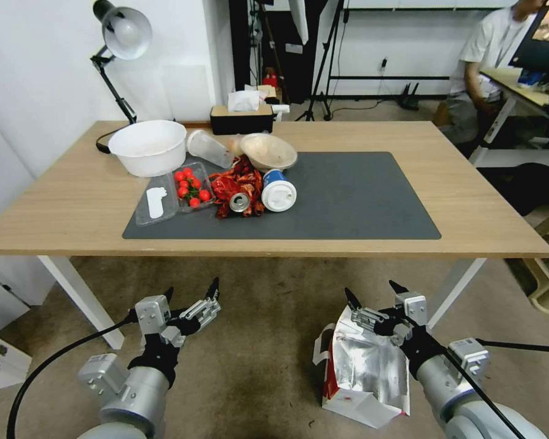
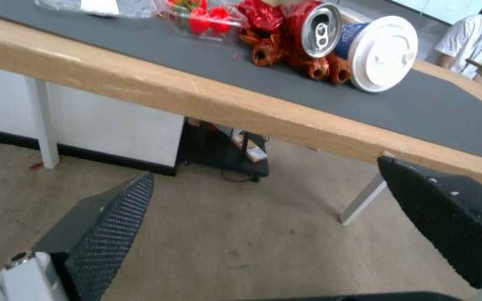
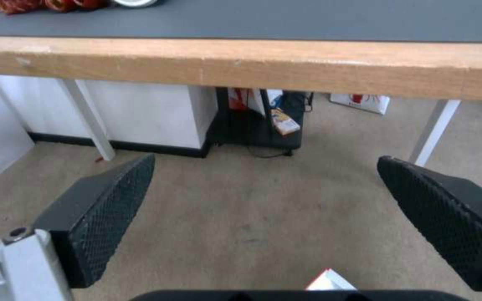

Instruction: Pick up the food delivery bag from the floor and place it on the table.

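Note:
The food delivery bag (image 1: 363, 375) stands on the floor (image 1: 262, 341) at the lower right, white with a red side and its silver foil lining showing at the open mouth. My right gripper (image 1: 373, 292) hovers open just above the bag's top edge, nothing between its fingers; a white corner of the bag (image 3: 330, 282) peeks in below the right gripper (image 3: 263, 209) in its wrist view. My left gripper (image 1: 190, 289) hangs open over bare floor to the left, well apart from the bag. The table (image 1: 73, 207) with its dark grey mat (image 1: 360, 195) stands ahead.
On the mat's left part lie a heap of red crayfish (image 1: 238, 183), a can (image 1: 239, 202), a lidded cup (image 1: 279, 190) on its side, a tomato box (image 1: 192, 186) and bowls. White table legs (image 1: 79, 292) flank the floor space.

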You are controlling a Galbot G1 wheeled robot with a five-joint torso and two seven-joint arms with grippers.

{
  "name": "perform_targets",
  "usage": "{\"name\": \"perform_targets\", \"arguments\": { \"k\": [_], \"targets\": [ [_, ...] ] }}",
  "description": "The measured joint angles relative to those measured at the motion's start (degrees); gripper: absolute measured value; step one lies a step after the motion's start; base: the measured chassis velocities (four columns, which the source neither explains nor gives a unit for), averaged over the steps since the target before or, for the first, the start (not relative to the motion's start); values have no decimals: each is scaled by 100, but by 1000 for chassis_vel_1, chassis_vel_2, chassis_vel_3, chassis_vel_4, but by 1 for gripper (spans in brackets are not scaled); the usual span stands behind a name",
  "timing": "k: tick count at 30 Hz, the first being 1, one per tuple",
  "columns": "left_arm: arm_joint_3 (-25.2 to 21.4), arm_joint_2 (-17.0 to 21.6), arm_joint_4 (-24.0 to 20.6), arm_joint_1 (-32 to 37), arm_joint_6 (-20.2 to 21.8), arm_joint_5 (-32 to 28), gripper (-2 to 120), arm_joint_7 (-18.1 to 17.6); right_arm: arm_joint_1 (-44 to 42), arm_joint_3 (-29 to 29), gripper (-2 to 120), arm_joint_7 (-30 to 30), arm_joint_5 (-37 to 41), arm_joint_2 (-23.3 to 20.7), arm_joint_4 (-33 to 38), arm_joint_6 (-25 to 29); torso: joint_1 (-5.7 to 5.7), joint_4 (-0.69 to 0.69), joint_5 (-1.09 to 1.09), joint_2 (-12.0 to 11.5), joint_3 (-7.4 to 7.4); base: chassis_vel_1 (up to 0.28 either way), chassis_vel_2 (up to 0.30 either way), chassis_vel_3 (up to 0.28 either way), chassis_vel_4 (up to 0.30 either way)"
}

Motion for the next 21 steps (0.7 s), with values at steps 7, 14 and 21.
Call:
{"name": "perform_targets", "arguments": {
  "k": [7,14,21],
  "targets": [
    [2,-1,10,-8,-4,7,100,2,-1,2,100,16,35,5,-14,19,-86,0,0,-214,-129,0,0,0,0],
    [2,-3,36,-18,-22,37,100,15,-7,-2,100,16,30,24,-45,37,-164,0,-1,-396,-234,0,0,0,0],
    [7,-2,54,-12,-29,77,100,45,-18,-1,100,11,27,29,-66,52,-234,0,0,-555,-322,0,0,0,0]
  ]
}}
